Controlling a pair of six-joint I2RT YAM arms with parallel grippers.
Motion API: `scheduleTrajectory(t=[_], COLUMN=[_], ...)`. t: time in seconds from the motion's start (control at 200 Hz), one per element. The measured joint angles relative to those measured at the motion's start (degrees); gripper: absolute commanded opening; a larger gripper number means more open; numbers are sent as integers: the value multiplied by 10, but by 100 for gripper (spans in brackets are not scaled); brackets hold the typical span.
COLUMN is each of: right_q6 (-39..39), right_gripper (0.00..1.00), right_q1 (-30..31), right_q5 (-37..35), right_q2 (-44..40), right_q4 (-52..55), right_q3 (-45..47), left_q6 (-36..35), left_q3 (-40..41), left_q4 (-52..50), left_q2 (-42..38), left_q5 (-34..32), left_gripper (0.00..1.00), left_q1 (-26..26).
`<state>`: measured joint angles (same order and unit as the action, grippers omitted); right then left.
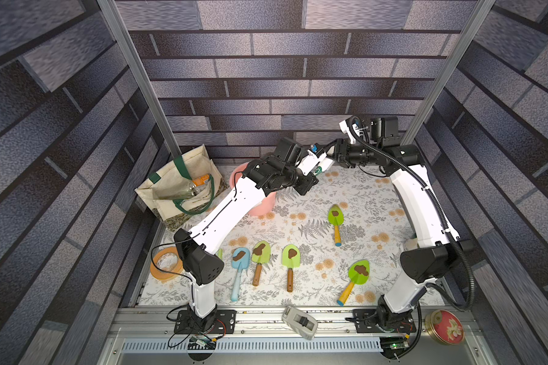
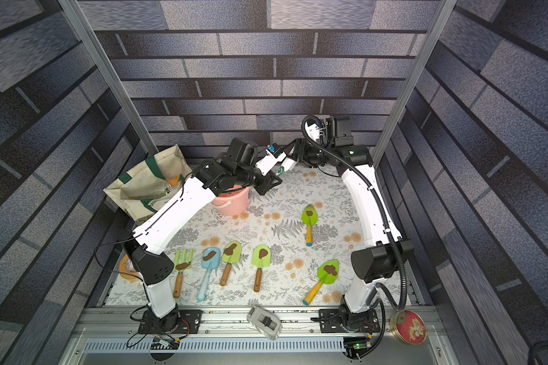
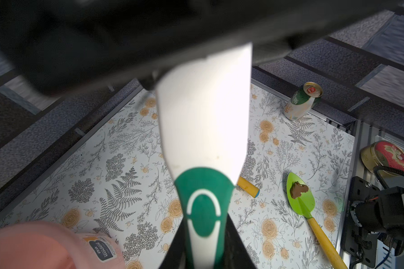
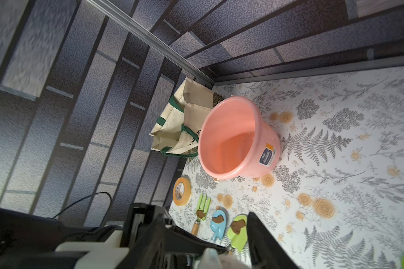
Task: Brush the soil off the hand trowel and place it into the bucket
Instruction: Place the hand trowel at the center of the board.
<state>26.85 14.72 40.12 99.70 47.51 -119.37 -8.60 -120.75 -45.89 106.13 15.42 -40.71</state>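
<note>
My left gripper (image 3: 204,233) is shut on the green-and-white handle of a brush (image 3: 203,116), held high above the back of the mat. In both top views the brush (image 1: 321,169) (image 2: 283,167) bridges the left gripper (image 1: 314,164) and the right gripper (image 1: 332,153). My right gripper (image 4: 205,233) stands open, its fingers apart on either side of the brush's whitish end. Several hand trowels (image 1: 336,218) (image 1: 358,273) lie on the mat, each with a soil blob (image 1: 335,213) on its blade. The pink bucket (image 4: 264,132) (image 2: 231,202) stands upright and empty, partly under the left arm.
A cream tote bag (image 1: 184,186) leans at the back left beside the bucket. A tape roll (image 1: 165,264) lies at the left edge. A tape dispenser (image 1: 299,322) and a round tin (image 1: 445,327) sit on the front rail. A drink can (image 3: 301,100) stands by the right wall.
</note>
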Motion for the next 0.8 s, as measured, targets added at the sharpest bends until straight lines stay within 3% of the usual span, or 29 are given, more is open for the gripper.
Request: scheduleTrajectory(t=[0.1,0.396,0.601,0.802], right_q6=[2,-19,-40,-49], right_gripper=[80,91,87,77], right_q1=[0,-7,-10,-10], right_q5=[-19,-150,-247,-284], right_q2=[0,-67,-174,-193], right_q4=[-2,12,17,-12], right_q3=[3,41,161,358], left_q6=[3,48,94,127], left_q3=[21,185,283,323], left_q4=[4,57,89,121], left_q2=[0,-16,-53,-75], left_q5=[-11,-52,-65,-87], left_gripper=[0,0,0,0], left_q1=[-1,-1,8,15])
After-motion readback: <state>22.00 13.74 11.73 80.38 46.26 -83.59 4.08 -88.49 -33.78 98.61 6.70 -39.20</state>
